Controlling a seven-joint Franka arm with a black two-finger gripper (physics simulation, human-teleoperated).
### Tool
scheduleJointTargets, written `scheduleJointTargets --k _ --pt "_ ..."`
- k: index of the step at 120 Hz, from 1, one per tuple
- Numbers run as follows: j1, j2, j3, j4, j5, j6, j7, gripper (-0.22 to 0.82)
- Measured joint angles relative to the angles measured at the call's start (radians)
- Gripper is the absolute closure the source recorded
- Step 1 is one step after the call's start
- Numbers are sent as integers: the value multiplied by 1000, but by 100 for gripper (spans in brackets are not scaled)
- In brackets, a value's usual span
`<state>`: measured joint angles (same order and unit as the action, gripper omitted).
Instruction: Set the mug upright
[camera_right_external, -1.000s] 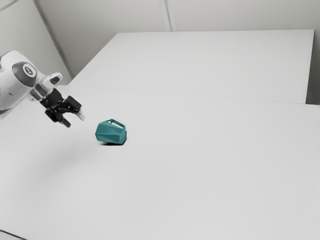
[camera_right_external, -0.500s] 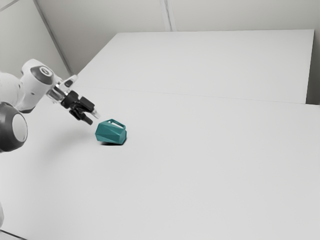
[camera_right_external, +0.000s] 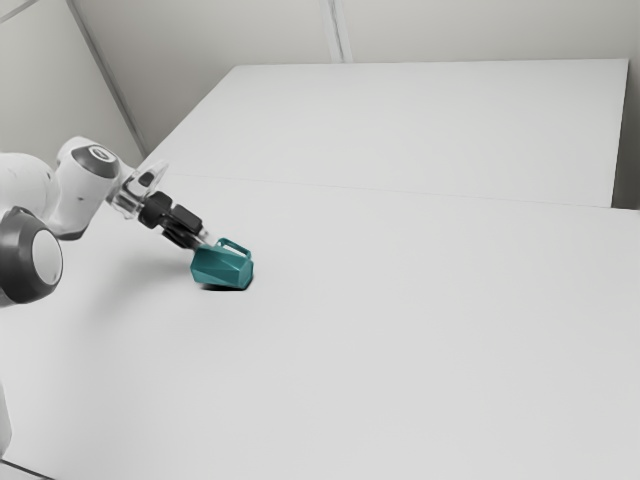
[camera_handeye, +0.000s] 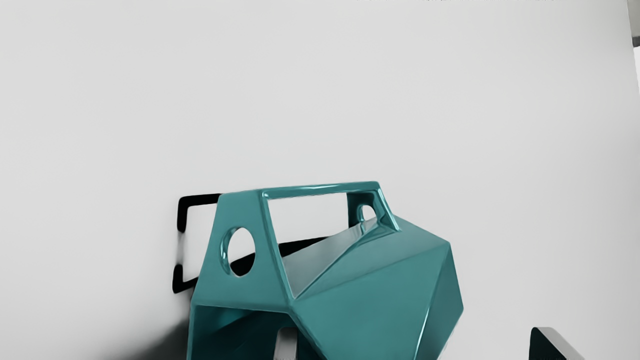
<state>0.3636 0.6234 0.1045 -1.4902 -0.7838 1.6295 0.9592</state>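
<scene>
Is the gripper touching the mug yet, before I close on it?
Cannot tell. In the wrist view, one fingertip of the gripper overlaps the mug, contact unclear; the other stands apart, table visible between.

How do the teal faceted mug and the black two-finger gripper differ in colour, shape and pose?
Colour: the mug is teal; the gripper is mainly black.
Shape: the mug is hollow, with one handle; the gripper has two fingers, standing apart.
Pose: the mug lies on its side; the gripper slants down to it from the exterior view's left.
Shared: both look angular.
</scene>
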Motion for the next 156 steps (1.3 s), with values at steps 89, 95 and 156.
scheduleJointTargets --k 89,95,156 --pt "5 -7 -27 -51 -69 -8 -145 73" --pt "5 -9 -36 -50 -69 -8 -153 74" --pt "-5 -75 -75 -42 -49 -5 -210 77"
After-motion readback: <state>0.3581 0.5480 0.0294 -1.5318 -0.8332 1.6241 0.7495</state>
